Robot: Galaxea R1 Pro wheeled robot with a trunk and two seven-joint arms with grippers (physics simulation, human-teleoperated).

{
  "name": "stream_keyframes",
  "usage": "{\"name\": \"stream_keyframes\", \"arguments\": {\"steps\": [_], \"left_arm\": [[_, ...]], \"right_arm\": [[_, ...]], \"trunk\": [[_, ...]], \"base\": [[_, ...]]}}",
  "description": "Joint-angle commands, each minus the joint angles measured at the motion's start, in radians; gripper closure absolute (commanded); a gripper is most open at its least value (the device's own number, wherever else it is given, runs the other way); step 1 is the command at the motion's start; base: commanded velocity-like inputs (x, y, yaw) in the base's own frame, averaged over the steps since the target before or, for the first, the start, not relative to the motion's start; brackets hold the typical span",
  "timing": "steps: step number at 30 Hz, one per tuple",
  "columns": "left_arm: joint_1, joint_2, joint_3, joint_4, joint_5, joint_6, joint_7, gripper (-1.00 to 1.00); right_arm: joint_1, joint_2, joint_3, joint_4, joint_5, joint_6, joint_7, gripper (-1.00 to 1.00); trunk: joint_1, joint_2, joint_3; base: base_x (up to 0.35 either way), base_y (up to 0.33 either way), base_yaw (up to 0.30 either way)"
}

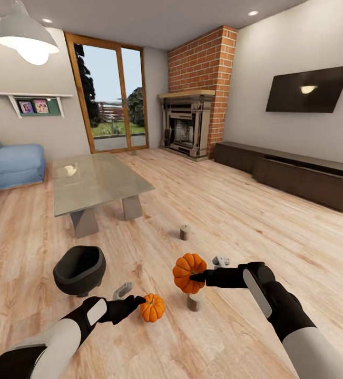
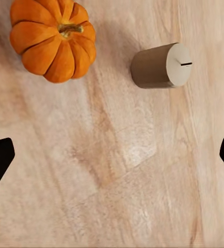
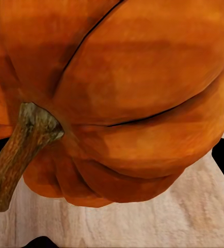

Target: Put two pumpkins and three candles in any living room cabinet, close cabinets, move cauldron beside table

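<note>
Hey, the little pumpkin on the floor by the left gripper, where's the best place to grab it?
Likely straight down from above, left gripper fingers closing across the round ribbed sides of the pumpkin. It sits upright on the floor, stem up, and the stem looks too thin to hold.

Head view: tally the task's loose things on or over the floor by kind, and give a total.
Pumpkins: 2, one held in the right gripper, one on the floor by the left gripper.
Candles: 2, one farther out on the floor, one under the held pumpkin.
Cauldron: 1.
Total: 5.
</note>
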Motion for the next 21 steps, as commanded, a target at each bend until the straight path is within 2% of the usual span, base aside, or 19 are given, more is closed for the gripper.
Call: {"name": "stream_keyframes", "arguments": {"steps": [1, 10, 14, 17, 21], "left_arm": [[0.000, 0.000, 0.008, -0.001, -0.003, 0.007, -0.001, -1.00], [0.000, -0.001, 0.008, -0.001, -0.004, 0.005, 0.000, -1.00], [0.000, -0.003, 0.008, -0.001, -0.004, 0.004, 0.000, -1.00], [0.000, -0.006, 0.008, -0.001, -0.006, 0.003, 0.000, -1.00], [0.000, -0.008, 0.009, -0.001, -0.071, 0.002, 0.005, -1.00]], "right_arm": [[-0.001, -0.001, 0.001, -0.001, 0.003, 0.002, 0.002, 1.00], [-0.001, -0.001, 0.001, 0.000, 0.002, 0.002, 0.003, 1.00], [-0.001, -0.001, 0.001, -0.001, 0.002, 0.001, 0.003, 1.00], [-0.001, -0.001, 0.001, -0.001, 0.002, 0.002, 0.003, 1.00], [-0.001, -0.001, 0.000, -0.001, 0.003, 0.003, 0.003, 1.00]], "trunk": [[0.000, 0.000, -0.001], [0.000, 0.000, 0.000], [0.000, 0.000, 0.000], [0.000, 0.000, 0.000], [0.000, 0.000, 0.000]], "base": [[0.276, 0.000, -0.070], [0.322, 0.000, -0.230], [0.306, 0.000, -0.059], [0.112, 0.000, -0.014], [0.014, 0.000, -0.002]]}}
